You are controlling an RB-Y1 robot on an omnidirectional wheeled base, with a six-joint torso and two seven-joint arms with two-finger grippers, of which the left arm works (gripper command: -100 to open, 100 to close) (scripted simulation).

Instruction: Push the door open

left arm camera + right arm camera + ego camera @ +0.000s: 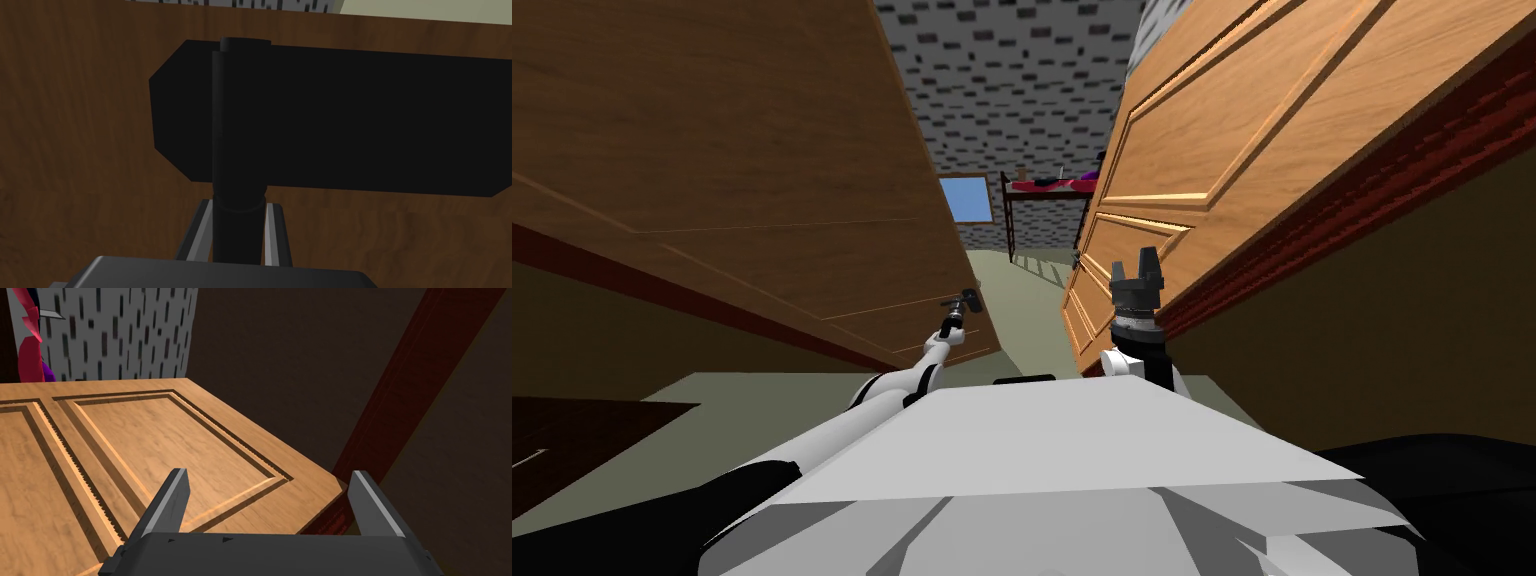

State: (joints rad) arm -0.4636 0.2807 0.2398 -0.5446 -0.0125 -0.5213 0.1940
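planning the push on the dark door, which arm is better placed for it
Left. The left gripper is shut on the black door handle of the dark brown door; the right gripper hangs open by the lighter panelled door.

Left gripper (pixel 958 306) at door handle (pixel 971 296), right gripper (pixel 1134 262) beside other door (pixel 1212 150)

Head camera looks steeply down between 2 doors. Left wrist camera hugs the handle (pixel 240 125) on the dark door (pixel 712 180) — the right one closely faces the light door (pixel 125 438).
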